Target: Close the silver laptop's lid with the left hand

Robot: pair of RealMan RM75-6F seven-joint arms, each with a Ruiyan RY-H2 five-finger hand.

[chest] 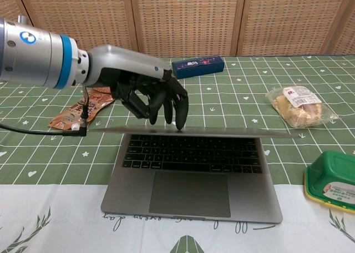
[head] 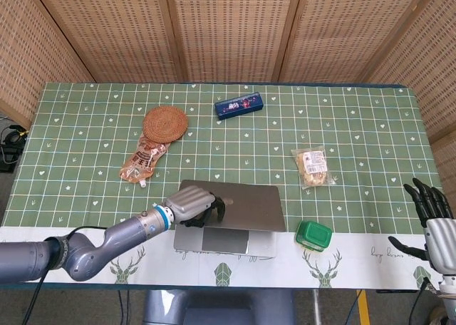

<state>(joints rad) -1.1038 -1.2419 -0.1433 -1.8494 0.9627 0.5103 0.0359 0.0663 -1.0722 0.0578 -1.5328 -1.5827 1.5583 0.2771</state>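
The silver laptop sits at the table's front centre with its lid tipped far down, almost level, over the keyboard. In the chest view the lid shows edge-on as a thin line. My left hand rests on the lid's left part, fingers curled downward and pressing on its outer face. It grips nothing. My right hand hangs off the table's right front corner, fingers spread, holding nothing.
A green lidded container stands right of the laptop. A snack bag lies behind it. Behind the laptop's left side lie an orange sachet and a woven coaster. A blue box lies further back.
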